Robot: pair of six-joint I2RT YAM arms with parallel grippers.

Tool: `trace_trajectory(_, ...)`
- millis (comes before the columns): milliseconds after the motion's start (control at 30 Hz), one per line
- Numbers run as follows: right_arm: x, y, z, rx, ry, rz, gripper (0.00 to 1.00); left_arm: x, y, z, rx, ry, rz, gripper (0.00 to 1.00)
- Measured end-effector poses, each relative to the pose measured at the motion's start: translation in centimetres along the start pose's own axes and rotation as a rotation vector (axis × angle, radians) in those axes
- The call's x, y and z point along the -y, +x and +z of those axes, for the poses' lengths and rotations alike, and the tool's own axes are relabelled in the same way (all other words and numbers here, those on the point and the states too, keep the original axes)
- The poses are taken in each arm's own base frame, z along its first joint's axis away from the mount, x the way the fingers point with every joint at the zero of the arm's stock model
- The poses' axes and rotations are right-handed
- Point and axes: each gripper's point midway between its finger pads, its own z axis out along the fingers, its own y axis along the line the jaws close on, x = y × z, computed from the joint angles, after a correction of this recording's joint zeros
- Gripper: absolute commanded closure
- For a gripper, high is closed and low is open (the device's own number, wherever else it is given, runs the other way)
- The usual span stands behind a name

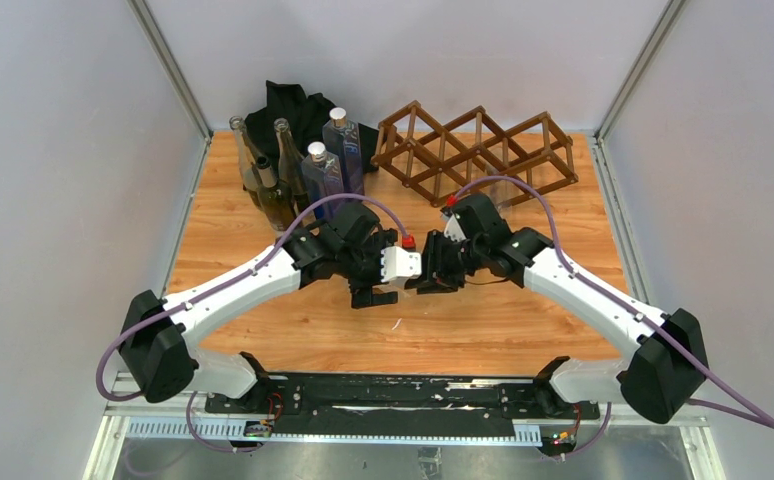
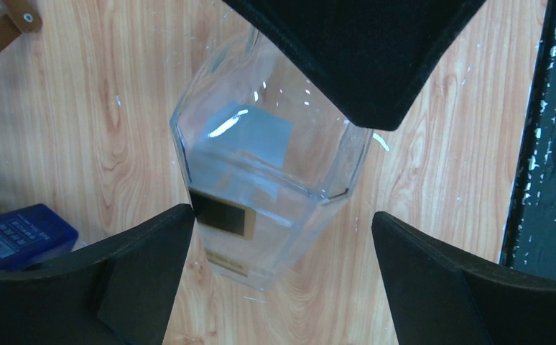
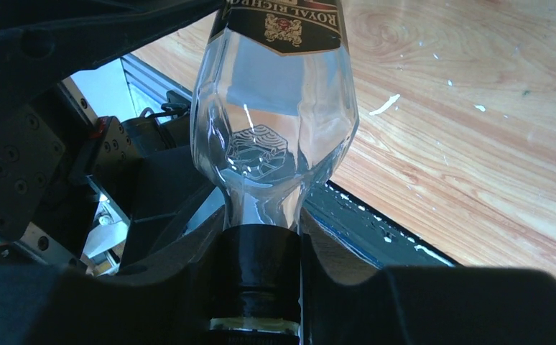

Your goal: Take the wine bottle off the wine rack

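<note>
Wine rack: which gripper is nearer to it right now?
Right. The right gripper, fingers shut on the bottle at its neck, sits just in front of the wine rack. The left gripper, open around the bottle's body, is further left and farther from the rack.

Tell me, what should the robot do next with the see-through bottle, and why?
Probably close the left tool on the wine bottle. Its open fingers sit on either side of the clear body without touching it. The right tool pinches only the thin neck, so a second grip would likely steady the bottle.
</note>
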Motion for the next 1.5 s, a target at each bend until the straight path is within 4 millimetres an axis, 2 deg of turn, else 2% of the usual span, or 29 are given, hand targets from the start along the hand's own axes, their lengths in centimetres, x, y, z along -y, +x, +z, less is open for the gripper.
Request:
trace_trajectory(200, -1.3, 0.1, -0.4, -0.021, -0.056, -0.064, 1.0, -0.4, 0.0, -0.4, -0.014, -0.004, 0.053, 0.0)
trace_trajectory(367, -2.1, 0.0, -0.8, -0.022, -0.089, -0.118, 1.0, -1.4, 0.4, -1.2, -0.018, -0.018, 0.045, 0.0)
trace_trajectory(500, -2.7, -0.4, -1.1, -0.011, -0.101, -0.149, 1.0, -1.0, 0.5, -1.5, 0.003, 0.018, 0.025, 0.03)
trace_trajectory(567, -3.3, -0.7, -1.3, -0.002, -0.115, -0.161, 1.0, -0.3, 0.1, -1.4, 0.026, 0.052, 0.018, 0.12)
trace_trajectory(633, -3.5, -0.6, -1.4, -0.01, -0.122, -0.161, 1.0, 0.0, -0.2, -1.4, 0.042, 0.065, -0.002, 0.27)
trace_trajectory(667, -3.5, -0.5, -1.4, -0.012, -0.125, -0.161, 0.96, 0.0, -0.2, -1.4, 0.044, 0.068, -0.016, 0.36)
trace_trajectory(800, -3.6, -0.3, -1.4, -0.024, -0.132, -0.155, 0.53, 0.4, -0.3, -1.4, 0.051, 0.078, -0.063, 0.8)
trace_trajectory(833, -3.7, -0.4, -1.4, -0.02, -0.132, -0.156, 0.44, 0.3, -0.4, -1.4, 0.051, 0.075, -0.067, 0.96)
trace_trajectory(867, -3.8, -0.5, -1.4, -0.019, -0.137, -0.159, 0.36, 0.2, -0.3, -1.5, 0.05, 0.067, -0.081, 1.0)
trace_trajectory(933, -4.6, -1.1, -1.6, 0.016, -0.165, -0.188, 0.26, 0.3, -0.2, -1.6, 0.05, 0.065, -0.126, 1.0)
trace_trajectory(1133, -6.7, -2.8, -3.7, 0.144, -0.243, -0.291, 0.13, -0.2, -2.6, -3.6, 0.158, 0.071, -0.25, 1.0)
trace_trajectory(1267, -8.7, -3.2, -6.4, 0.25, -0.312, -0.408, 0.1, -1.8, -3.4, -5.2, 0.22, 0.059, -0.357, 1.0)
trace_trajectory(1333, -9.2, -3.2, -7.2, 0.283, -0.337, -0.452, 0.09, -2.0, -4.0, -5.7, 0.247, 0.068, -0.382, 1.0)
trace_trajectory(1500, -10.2, -3.2, -7.9, 0.321, -0.398, -0.565, 0.07, -0.3, -6.4, -7.2, 0.341, 0.173, -0.446, 1.0)
